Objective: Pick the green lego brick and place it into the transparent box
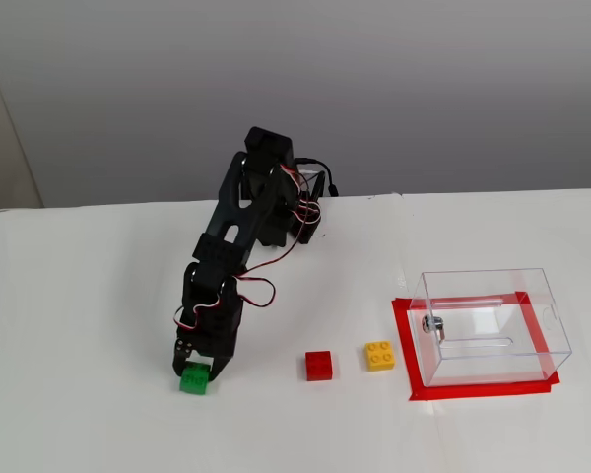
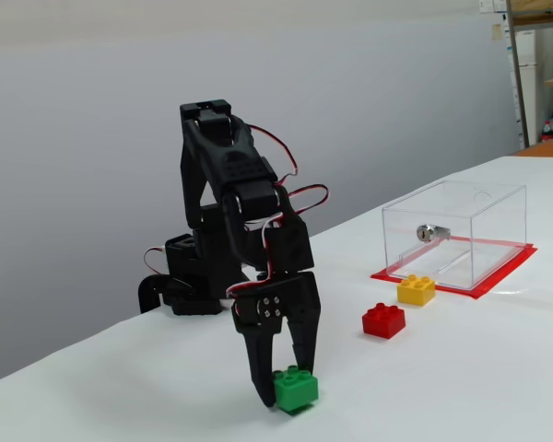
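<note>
Black gripper clamped on the green lego brick, red brick, yellow brick and transparent box off to its right in both fixed views

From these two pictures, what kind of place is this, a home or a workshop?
Probably a lab or hobby workshop, not a living room. A small black arm's gripper works on a white table before a bare grey wall; a transparent box sits on a red taped mark, and storage shelves show at the edge.

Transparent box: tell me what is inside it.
Inside the transparent box only a small metal knob on its wall shows; no brick. Red tape lies beneath it. The green lego brick sits between the claw fingers.
</note>
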You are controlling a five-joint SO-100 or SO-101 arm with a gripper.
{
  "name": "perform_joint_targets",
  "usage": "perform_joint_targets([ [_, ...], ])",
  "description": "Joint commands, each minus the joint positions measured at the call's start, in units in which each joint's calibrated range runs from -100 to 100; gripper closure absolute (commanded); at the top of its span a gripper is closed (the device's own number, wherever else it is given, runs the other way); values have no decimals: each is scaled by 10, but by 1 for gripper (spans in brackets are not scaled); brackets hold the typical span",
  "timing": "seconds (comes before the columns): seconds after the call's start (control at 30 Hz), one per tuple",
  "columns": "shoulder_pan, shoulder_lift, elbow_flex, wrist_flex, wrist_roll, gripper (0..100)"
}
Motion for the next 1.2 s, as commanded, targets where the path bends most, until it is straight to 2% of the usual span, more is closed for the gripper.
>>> perform_joint_targets([
  [0.0, 0, -63, -43, 27, -11, 91],
  [0.37, -31, -129, -201, 168, -44, 91],
  [0.63, -64, -165, -293, 234, -53, 91],
  [0.87, -101, -197, -318, 247, -54, 91],
  [1.17, -215, -219, -319, 240, -54, 90],
])
